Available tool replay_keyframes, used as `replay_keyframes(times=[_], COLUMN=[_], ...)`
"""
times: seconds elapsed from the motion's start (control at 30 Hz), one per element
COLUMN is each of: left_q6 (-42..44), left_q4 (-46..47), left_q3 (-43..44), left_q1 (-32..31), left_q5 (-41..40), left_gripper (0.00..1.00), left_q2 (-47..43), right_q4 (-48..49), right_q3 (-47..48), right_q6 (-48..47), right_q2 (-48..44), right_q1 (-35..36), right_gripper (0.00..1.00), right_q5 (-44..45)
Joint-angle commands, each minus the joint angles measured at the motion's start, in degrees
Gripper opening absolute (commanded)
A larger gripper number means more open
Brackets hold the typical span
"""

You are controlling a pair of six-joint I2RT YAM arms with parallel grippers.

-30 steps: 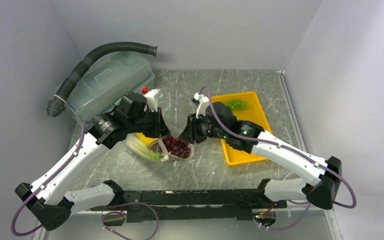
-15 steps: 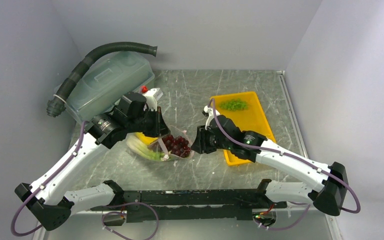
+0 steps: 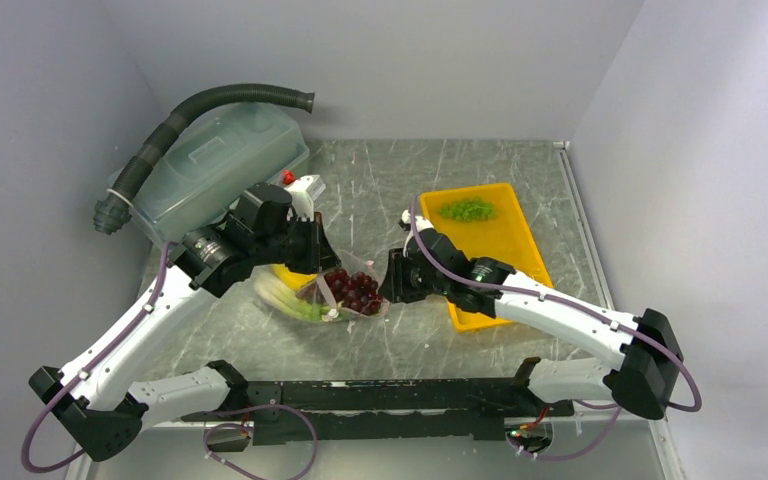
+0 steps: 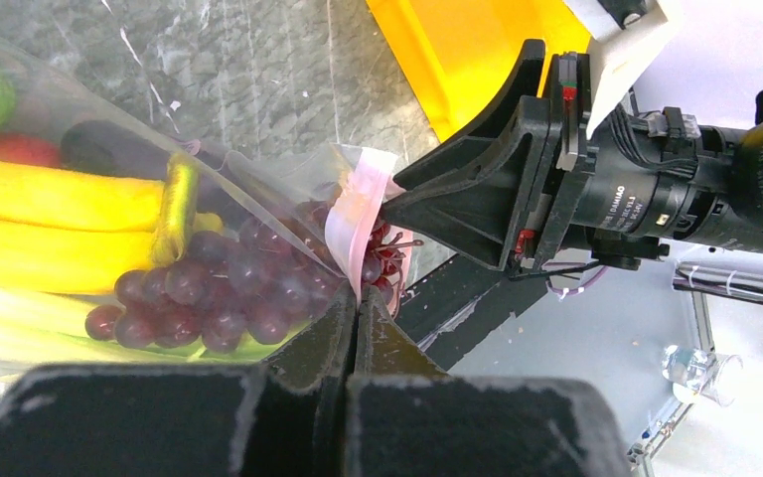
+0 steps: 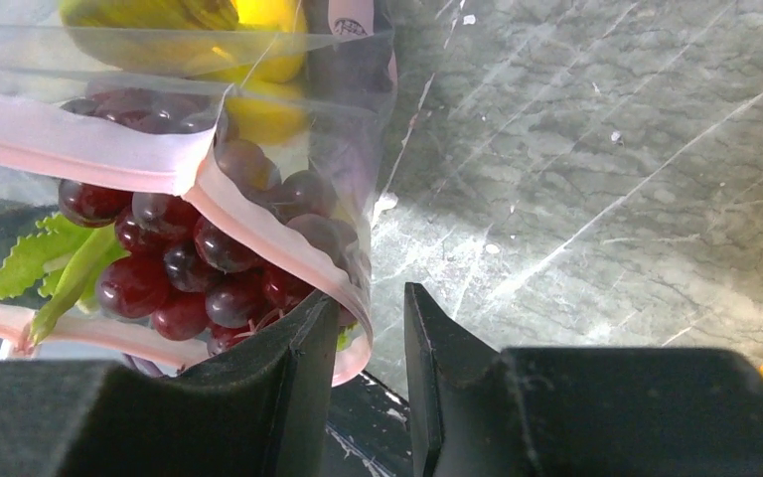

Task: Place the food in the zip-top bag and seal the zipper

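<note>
The clear zip-top bag point(image 3: 352, 296) lies mid-table holding food: dark grapes point(image 4: 209, 293), yellow bananas point(image 4: 50, 199), pale green celery point(image 3: 285, 297). My left gripper point(image 4: 358, 298) is shut on the left end of the pinkish zipper point(image 4: 354, 211), holding the mouth up. My right gripper point(image 5: 370, 308) is open at the mouth's right end. The curled zipper point(image 5: 258, 234) edge sits between its fingers against the left one, and the grapes point(image 5: 184, 268) show just behind. Leafy greens point(image 3: 466, 210) lie on the yellow tray.
The yellow tray point(image 3: 508, 255) lies right of the bag, under the right arm. A translucent lidded tub point(image 3: 215, 165) with a dark corrugated hose point(image 3: 195, 108) stands at the back left. A small red-capped item point(image 3: 289, 178) sits beside the tub.
My right gripper has dropped from above the bag's mouth, swung slightly right, then come back to the mouth's right edge with its jaws a little wider. The left gripper and bag have stayed put.
</note>
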Motion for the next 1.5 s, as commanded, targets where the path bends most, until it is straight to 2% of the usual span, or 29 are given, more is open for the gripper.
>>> replay_keyframes(times=[0.0, 0.13, 0.2, 0.37, 0.53, 0.8, 0.9, 1.1, 1.2, 1.33, 1.47], left_q6=[-1.1, -1.2, -1.2, -1.5, -1.2, -1.0, -0.9, -1.0, -1.3, 0.1, 0.9], left_q4=[2.6, 2.3, 2.5, 2.5, 1.5, -1.2, -1.2, -1.2, -1.7, -2.4, -2.5], left_q3=[3.4, 3.4, 3.4, 3.5, 4.4, 4.3, 4.3, 7.1, 9.8, 12.7, 10.7], left_q1=[-0.2, -0.2, -0.2, -0.2, -0.2, -0.2, -0.2, -0.2, -0.3, -0.2, -0.2], left_q5=[0.8, 0.8, 1.0, 1.4, 0.3, -0.4, -0.1, 3.3, 3.7, 1.0, -2.9], left_gripper=[0.0, 0.0, 0.0, 0.0, 0.0, 0.0, 0.0, 0.0, 0.0, 0.0, 0.0], left_q2=[-1.2, -1.4, -1.5, -1.7, -1.9, -0.6, -0.7, -1.4, -2.6, -5.5, -7.1], right_q4=[3.3, 3.1, 3.0, 2.8, 0.6, -10.0, -12.6, -15.2, -13.5, -16.5, -15.7], right_q3=[0.9, 1.2, 1.1, 1.9, 6.4, 25.3, 29.8, 31.1, 28.2, 27.4, 32.0], right_q6=[0.7, 0.2, -0.2, -1.6, -5.5, -13.1, -14.4, -15.0, -15.4, -15.7, -14.8], right_q2=[0.1, 0.2, 0.3, 0.3, -2.2, -1.8, -0.4, 4.7, 5.5, 8.5, 6.7], right_q1=[-0.8, -1.5, -2.1, -2.7, -2.7, -2.7, -2.7, -2.7, -3.2, -5.8, -5.9], right_gripper=[0.32, 0.28, 0.23, 0.0, 0.0, 0.0, 0.0, 0.0, 0.0, 0.0, 0.0], right_q5=[1.2, 2.0, 1.9, 0.4, -0.7, -3.4, -4.5, -4.7, -3.2, -2.7, -5.2])
